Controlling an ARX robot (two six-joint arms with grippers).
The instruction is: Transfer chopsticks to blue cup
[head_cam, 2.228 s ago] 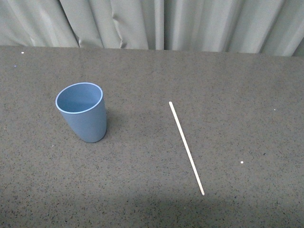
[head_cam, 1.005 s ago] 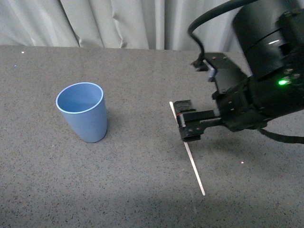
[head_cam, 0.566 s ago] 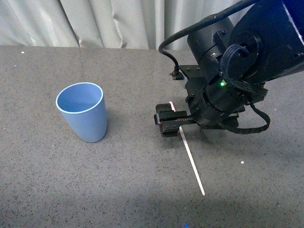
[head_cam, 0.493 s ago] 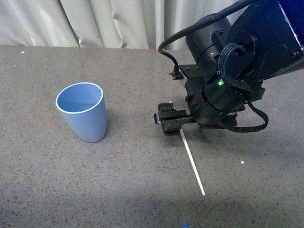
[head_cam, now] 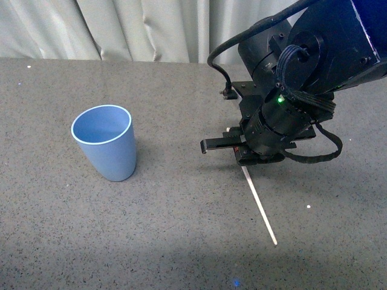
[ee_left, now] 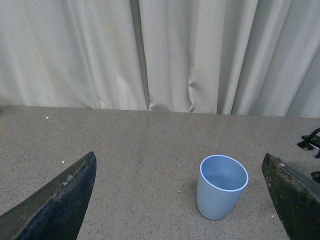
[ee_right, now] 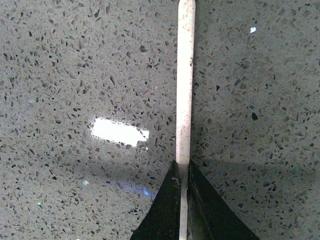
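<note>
The right gripper (ee_right: 183,172) is seen clenched on the chopsticks (ee_right: 184,75), one thin pale stick. In the front view its free length is stretched over the speckled table (head_cam: 181,241) toward 5 o'clock from the jaws. The blue cup (head_cam: 109,151) is stood upright at 9 o'clock from that gripper, well apart from the stick, and the left gripper (ee_left: 178,156) is spread wide, with nothing gripped and the cup seen ahead between its fingers.

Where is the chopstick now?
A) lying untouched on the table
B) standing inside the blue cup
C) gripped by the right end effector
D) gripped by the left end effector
C: the right wrist view shows the right end effector shut on the chopstick; the blue cup holds no stick.
</note>
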